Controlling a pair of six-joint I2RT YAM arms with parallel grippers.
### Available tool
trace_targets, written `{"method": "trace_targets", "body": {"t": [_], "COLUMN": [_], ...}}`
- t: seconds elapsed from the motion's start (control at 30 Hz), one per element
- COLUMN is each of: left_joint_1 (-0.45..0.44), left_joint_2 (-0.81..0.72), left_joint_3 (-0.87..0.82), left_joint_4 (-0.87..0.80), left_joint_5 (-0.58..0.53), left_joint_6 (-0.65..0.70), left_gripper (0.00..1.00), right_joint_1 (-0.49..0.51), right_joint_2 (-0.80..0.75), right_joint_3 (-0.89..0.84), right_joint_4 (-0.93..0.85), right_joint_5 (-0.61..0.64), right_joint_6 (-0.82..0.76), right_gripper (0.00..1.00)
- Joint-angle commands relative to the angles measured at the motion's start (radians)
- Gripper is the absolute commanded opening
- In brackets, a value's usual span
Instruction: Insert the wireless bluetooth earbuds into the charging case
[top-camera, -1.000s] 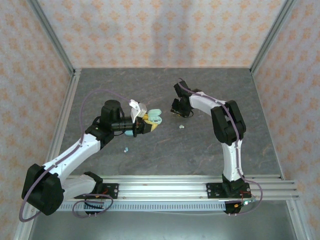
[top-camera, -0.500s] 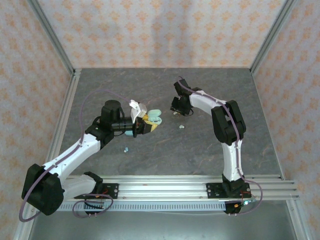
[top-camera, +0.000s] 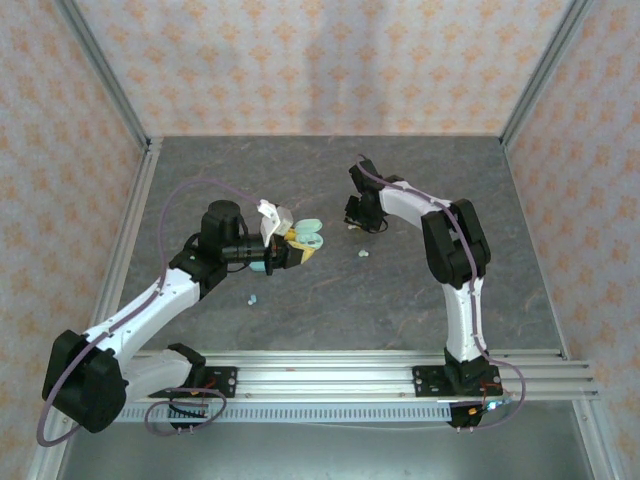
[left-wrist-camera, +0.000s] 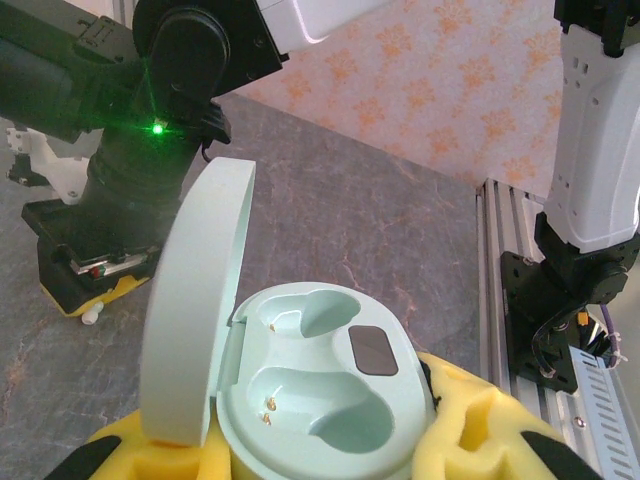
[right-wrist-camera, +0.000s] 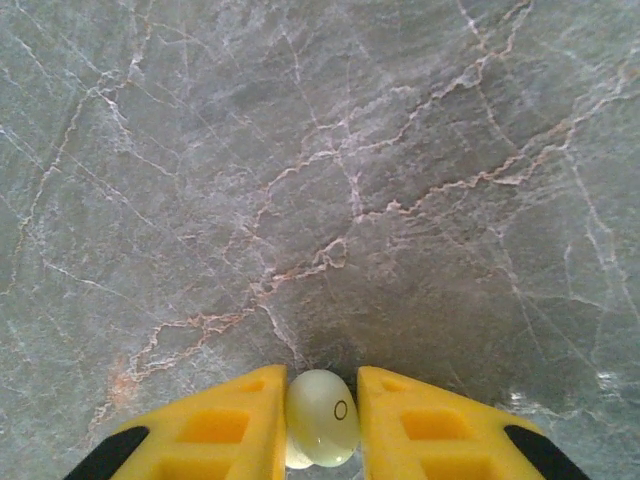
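Observation:
My left gripper (top-camera: 287, 246) is shut on the pale mint charging case (left-wrist-camera: 330, 395), gripping its base between yellow fingers (left-wrist-camera: 480, 420). The lid (left-wrist-camera: 195, 310) stands open and both sockets are empty. My right gripper (right-wrist-camera: 322, 425) is down at the table, to the right of the case. Its yellow fingers (right-wrist-camera: 240, 425) press both sides of a pale mint earbud (right-wrist-camera: 322, 415) that rests on the stone surface. In the top view the right gripper (top-camera: 362, 220) partly hides that earbud. A second mint earbud (top-camera: 363, 254) lies loose just below it, and a light blue earbud (top-camera: 252, 298) lies below the left gripper.
A light blue rounded thing (top-camera: 260, 264) sits under the left gripper's wrist. The grey marble tabletop (top-camera: 330, 300) is walled at the back and both sides, and an aluminium rail (top-camera: 340, 375) with the arm bases runs along the near edge.
The right gripper's jaws have closed in onto the mint earbud on the table. The left arm and the open case have not moved.

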Motion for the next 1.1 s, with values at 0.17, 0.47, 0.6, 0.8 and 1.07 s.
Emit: {"method": "trace_targets", "body": {"t": [0.17, 0.47, 0.6, 0.8, 1.07], "left_joint_1": [0.011, 0.011, 0.009, -0.006, -0.028], "left_joint_2": [-0.029, -0.03, -0.03, -0.015, 0.013], "left_joint_3": [0.007, -0.001, -0.015, 0.001, 0.039], "left_joint_4": [-0.012, 0.033, 0.073, 0.098, 0.088], "left_joint_5": [0.002, 0.019, 0.022, 0.024, 0.034], "left_joint_6": [0.013, -0.026, -0.053, -0.065, -0.043], "left_gripper": [0.1, 0.1, 0.1, 0.11, 0.1], "right_joint_1": [-0.002, -0.003, 0.001, 0.064, 0.269], "right_joint_2": [0.004, -0.212, -0.347, -0.601, -0.844], "right_joint_3": [-0.005, -0.113, -0.165, -0.23, -0.185], "right_joint_4": [-0.02, -0.049, -0.094, -0.15, -0.218], "right_joint_5": [-0.017, 0.028, 0.047, 0.108, 0.284], "right_joint_6": [-0.049, -0.18, -0.241, -0.341, -0.446], "right_gripper": [0.15, 0.1, 0.06, 0.04, 0.0]}}
